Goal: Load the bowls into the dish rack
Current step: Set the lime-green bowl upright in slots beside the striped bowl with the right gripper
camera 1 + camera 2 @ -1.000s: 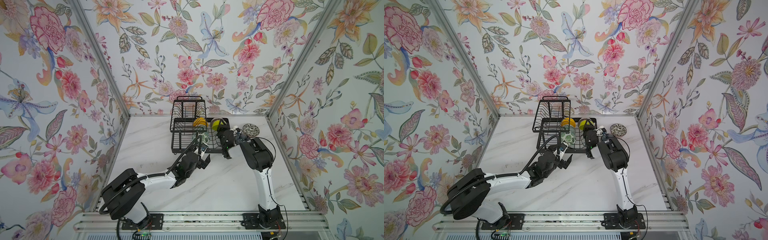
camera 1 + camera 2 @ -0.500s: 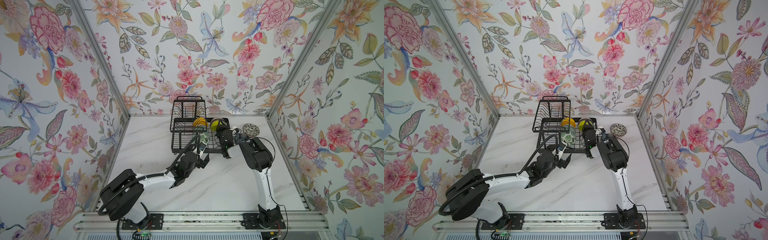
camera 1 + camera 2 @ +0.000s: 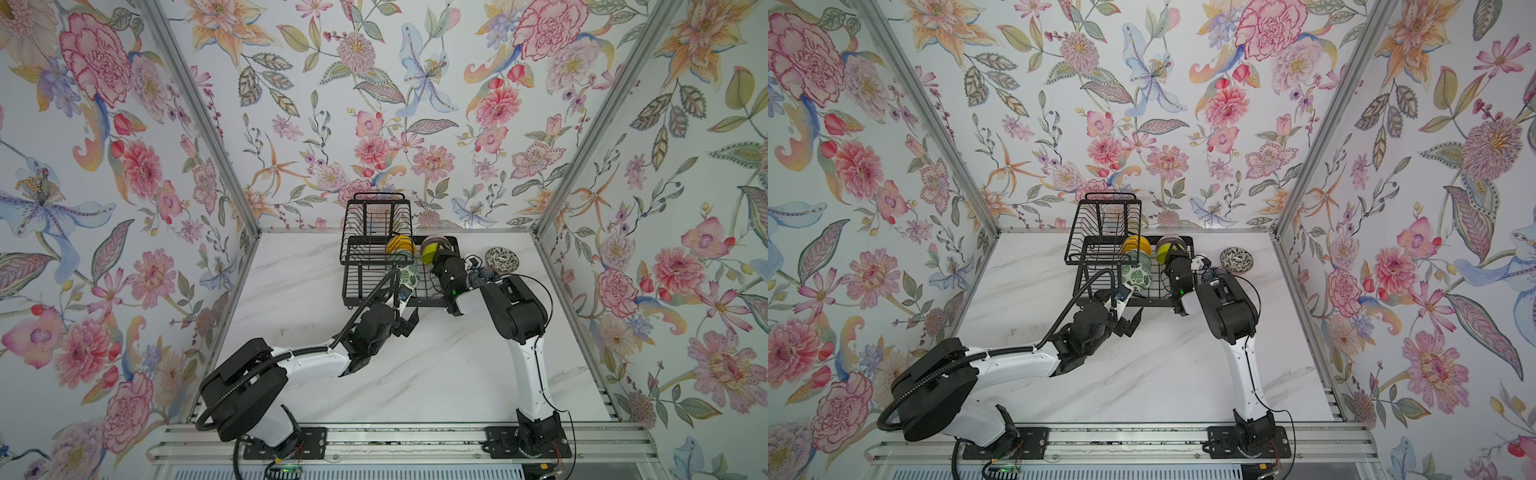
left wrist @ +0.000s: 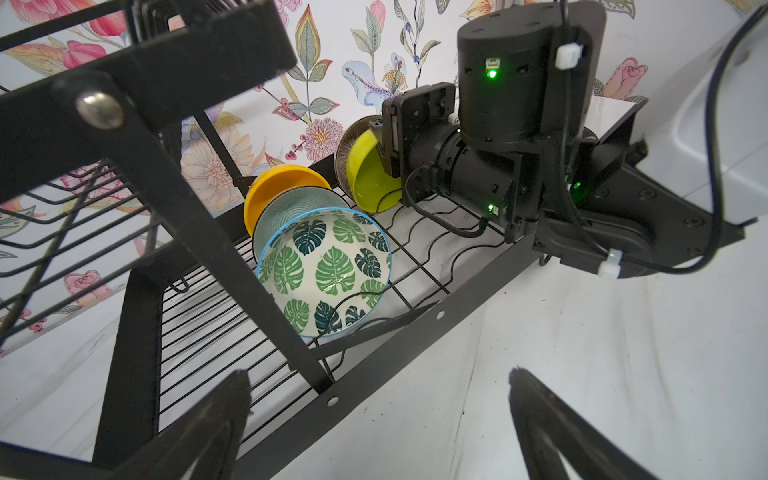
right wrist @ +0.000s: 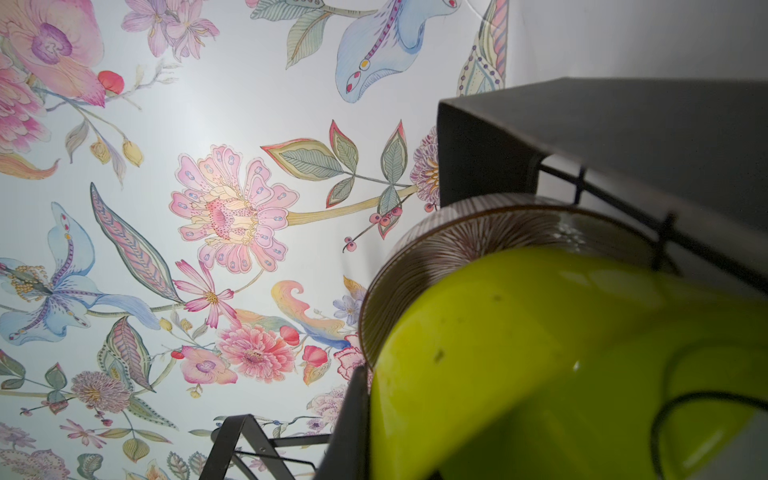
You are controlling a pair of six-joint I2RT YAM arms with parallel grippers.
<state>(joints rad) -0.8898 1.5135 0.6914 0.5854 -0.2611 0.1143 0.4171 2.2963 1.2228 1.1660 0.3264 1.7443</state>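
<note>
- Hovering just in front of the dish rack [image 3: 351,286], the left gripper [image 3: 409,323] has its fingers spread wide and holds nothing. It sits clear of the wire, which suits an arm with no bowl to carry.
- Just behind the front rail, the green-leaf bowl [image 4: 328,270] stands on edge in the lower tray. It leans back on the pale aqua bowl [image 4: 291,203], which leans on the yellow bowl [image 4: 282,178]. The wavy slots probably stop them rolling.
- Farther back, the right gripper [image 4: 384,145] is closed on the rim of the lime green bowl [image 4: 370,183]. It holds the bowl on edge against the pink-brown ribbed bowl [image 4: 345,143], likely to steady it until a slot catches it.
- The black-and-white bowl [image 3: 502,259] sits upright on the table [image 3: 457,353], beside the rack's right end and not yet loaded.
- The left wrist view shows the pinch on the rim and the leaning row of three.
- Only the top views show the unloaded bowl.
- The right wrist view shows lime glaze and ribbed lines close up.
</note>
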